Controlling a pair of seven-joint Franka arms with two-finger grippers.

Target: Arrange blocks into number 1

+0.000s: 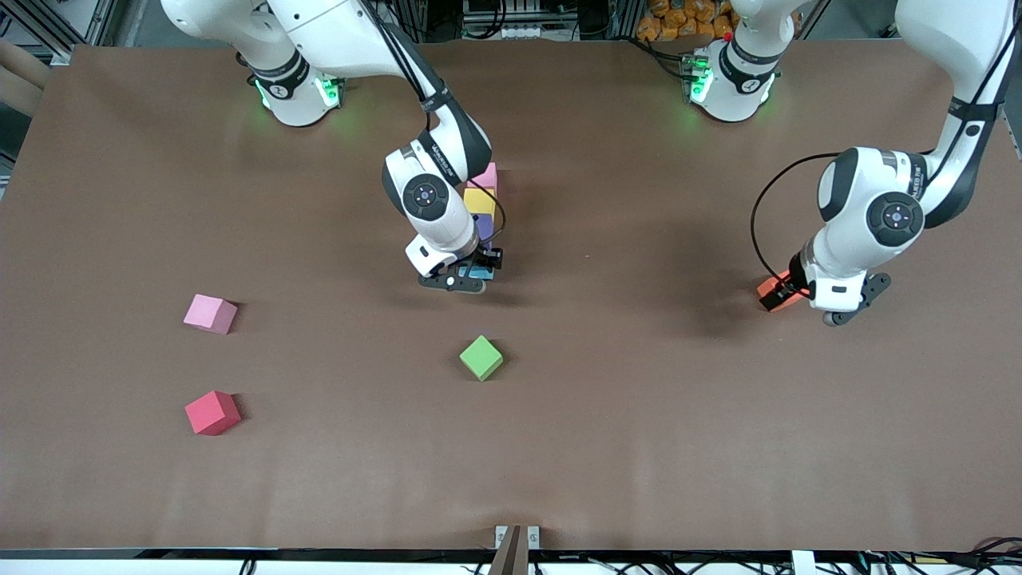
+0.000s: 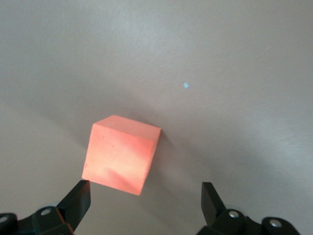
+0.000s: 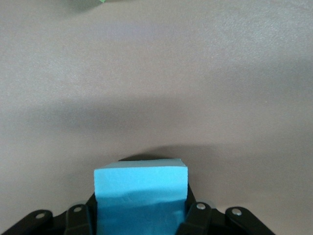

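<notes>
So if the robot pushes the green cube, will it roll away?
Probably not: the green cube sits on a flat face with square edges, so it should slide or spin rather than roll. It looks like matte foam, so likely light. The brown table looks dull, so it may stop quickly.

Looks like a robotics lab, not a home or shop; two white jointed robot arms bolted at one edge of a wide table with a plain brown matte cover, bases lit by green status lights; aluminium framing and black cabling along the edge where the bases stand; small bracket clamped mid-edge nearest the front camera; only props are plain single-colour foam cubes scattered on the cover, typical test pieces; no domestic or retail fittings anywhere.
</notes>
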